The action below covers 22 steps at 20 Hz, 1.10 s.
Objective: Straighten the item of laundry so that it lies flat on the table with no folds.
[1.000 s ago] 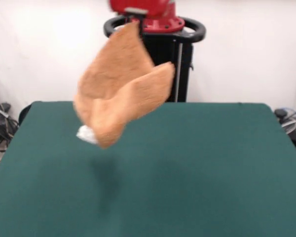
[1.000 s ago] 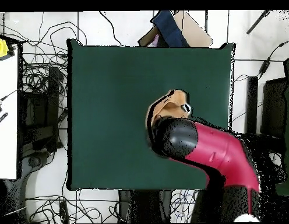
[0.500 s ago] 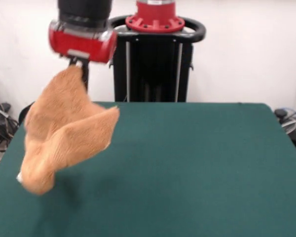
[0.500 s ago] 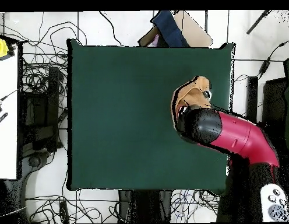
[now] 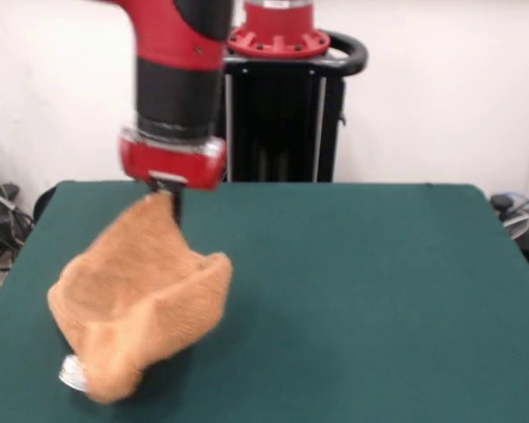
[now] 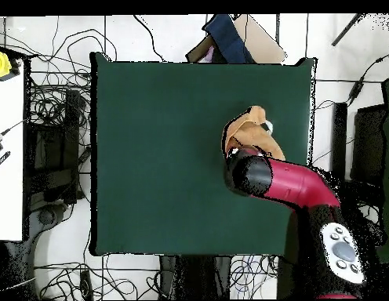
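The orange-tan towel (image 5: 137, 304) hangs bunched and folded from my gripper (image 5: 167, 198), which is shut on its top corner. Its lower end, with the white tag (image 5: 71, 374), sags down toward the left front part of the green table (image 5: 361, 300); I cannot tell whether it touches the felt. From overhead, the towel (image 6: 250, 132) pokes out beyond the red and black arm (image 6: 276, 180), which hides the gripper and much of the cloth. It hangs over the right part of the table (image 6: 166, 157).
Cables and dark equipment (image 5: 0, 220) lie off the table's left edge in the front view. In the overhead view, a blue cloth on a cardboard box (image 6: 229, 41) sits past the table's top edge, and a white bench (image 6: 8, 149) stands at the left.
The arm has come down and moved toward the camera and to the left in the front view. The towel swung with it and now hangs lower, close over the table.
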Tool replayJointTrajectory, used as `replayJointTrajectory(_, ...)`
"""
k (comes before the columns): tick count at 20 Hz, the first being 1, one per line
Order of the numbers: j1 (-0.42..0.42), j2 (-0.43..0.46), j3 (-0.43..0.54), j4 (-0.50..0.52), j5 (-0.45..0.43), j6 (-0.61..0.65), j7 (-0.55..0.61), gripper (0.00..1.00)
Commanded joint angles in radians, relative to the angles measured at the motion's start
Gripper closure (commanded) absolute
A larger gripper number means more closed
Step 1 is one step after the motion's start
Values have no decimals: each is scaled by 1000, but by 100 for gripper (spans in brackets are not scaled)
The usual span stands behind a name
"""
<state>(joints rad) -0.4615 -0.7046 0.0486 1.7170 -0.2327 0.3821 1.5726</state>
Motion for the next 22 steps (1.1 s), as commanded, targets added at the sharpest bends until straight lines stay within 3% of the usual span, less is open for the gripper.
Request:
replayJointTrajectory(1, 90, 97, 54, 181, -2, -44, 173, 100)
replayJointTrajectory(7, 147, 108, 29, 271, 37, -109, 244, 100)
replayJointTrajectory(15, 235, 11, -17, 374, 121, -20, 291, 100)
replayJointTrajectory(16, 235, 9, -14, 380, 141, -16, 277, 0)
replayJointTrajectory(22, 292, -84, -56, 328, 219, 34, 325, 0)
